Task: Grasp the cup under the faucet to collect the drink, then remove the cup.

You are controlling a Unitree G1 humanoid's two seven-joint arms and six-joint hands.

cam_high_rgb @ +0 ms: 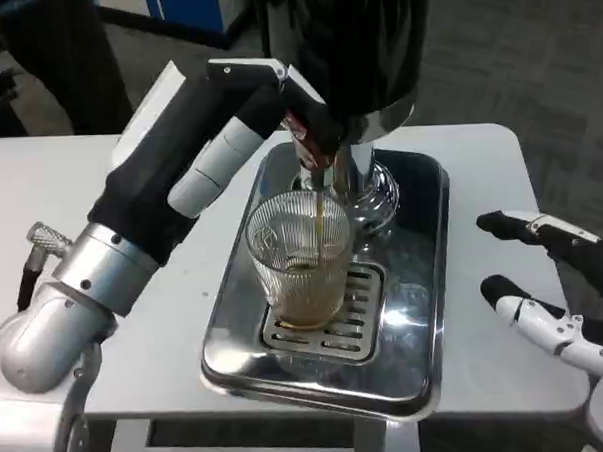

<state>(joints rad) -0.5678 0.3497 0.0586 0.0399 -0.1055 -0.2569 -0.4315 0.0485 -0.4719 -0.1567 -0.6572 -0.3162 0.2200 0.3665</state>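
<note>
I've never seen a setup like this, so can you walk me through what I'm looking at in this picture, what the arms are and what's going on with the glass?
This is a humanoid robot's own view, from a camera on its head looking down at a white table. The left arm reaches up to the tap of a black drink dispenser, and the left hand is at the tap's red handle, though its grip is hard to make out. A thin brown stream runs into a ribbed clear cup, which stands on the grate of a shiny metal tray and is partly filled. The right hand waits at the right, fingers apart, holding nothing. No hand holds the cup.
</note>
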